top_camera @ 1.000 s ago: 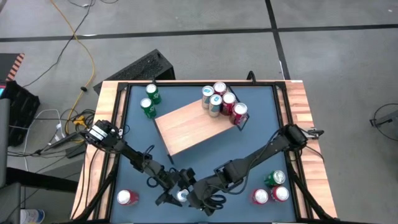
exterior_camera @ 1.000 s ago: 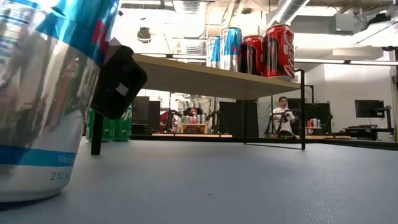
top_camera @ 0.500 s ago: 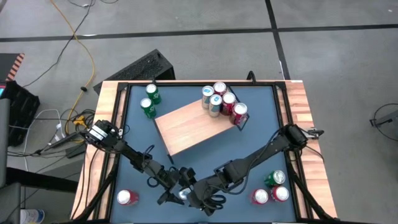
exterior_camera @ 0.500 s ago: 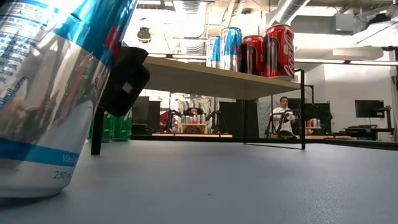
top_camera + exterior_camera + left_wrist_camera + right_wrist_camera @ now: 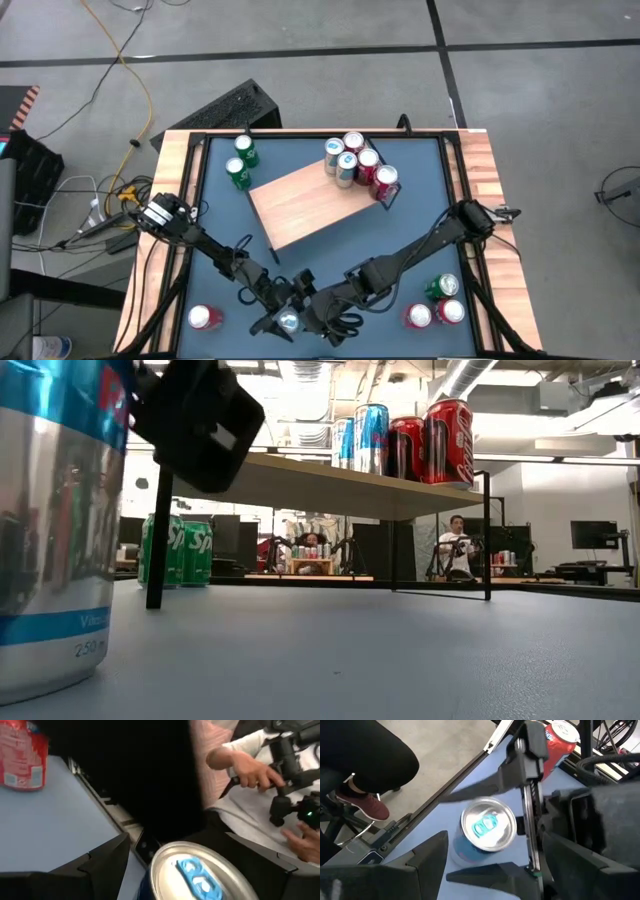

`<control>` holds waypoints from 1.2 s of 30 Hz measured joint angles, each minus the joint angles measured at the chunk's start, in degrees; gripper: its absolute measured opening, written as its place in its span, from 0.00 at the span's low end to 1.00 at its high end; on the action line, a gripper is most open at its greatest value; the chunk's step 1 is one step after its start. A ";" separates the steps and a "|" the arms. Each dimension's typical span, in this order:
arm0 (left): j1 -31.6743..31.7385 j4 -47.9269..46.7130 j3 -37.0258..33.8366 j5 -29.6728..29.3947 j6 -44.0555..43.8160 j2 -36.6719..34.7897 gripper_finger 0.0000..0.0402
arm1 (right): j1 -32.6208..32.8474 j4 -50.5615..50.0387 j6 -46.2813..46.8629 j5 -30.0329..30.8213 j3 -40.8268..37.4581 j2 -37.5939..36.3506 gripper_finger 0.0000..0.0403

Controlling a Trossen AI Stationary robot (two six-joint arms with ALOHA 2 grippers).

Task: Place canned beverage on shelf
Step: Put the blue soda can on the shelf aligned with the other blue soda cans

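both claws crowd one silver-and-blue can at the bottom edge of the table

in the high view the left gripper (image 5: 278, 322) and right gripper (image 5: 312, 318) meet low and centre in the frame around the silver-blue can (image 5: 289, 321), which stands upright on the blue tabletop (image 5: 420, 190). the left wrist view shows the can top (image 5: 195, 872) sitting between that arm's spread fingers, and the right wrist view shows its own fingers wide apart too, the can (image 5: 487, 826) just ahead, so neither claw looks clamped on it. the shelf (image 5: 305, 205) sits mid-frame, well apart, with five cans (image 5: 358, 160) already at its upper right end. looks like the grasp step: next, one claw has to close on the can, the other clear off, then lift it over to the bare wood.
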 joint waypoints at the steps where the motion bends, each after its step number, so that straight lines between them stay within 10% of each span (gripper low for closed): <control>1: 0.01 -0.56 0.11 0.06 0.15 0.00 0.75 | 0.00 0.00 0.26 -0.02 0.00 0.00 0.77; 24: 0.63 -1.00 0.13 0.49 1.39 -4.29 0.75 | 3.67 -4.64 -5.04 10.10 3.95 -0.09 0.77; 36: 0.62 -32.80 0.13 -5.31 4.83 -24.89 0.75 | 6.73 -6.60 -7.16 18.91 6.29 -0.11 0.77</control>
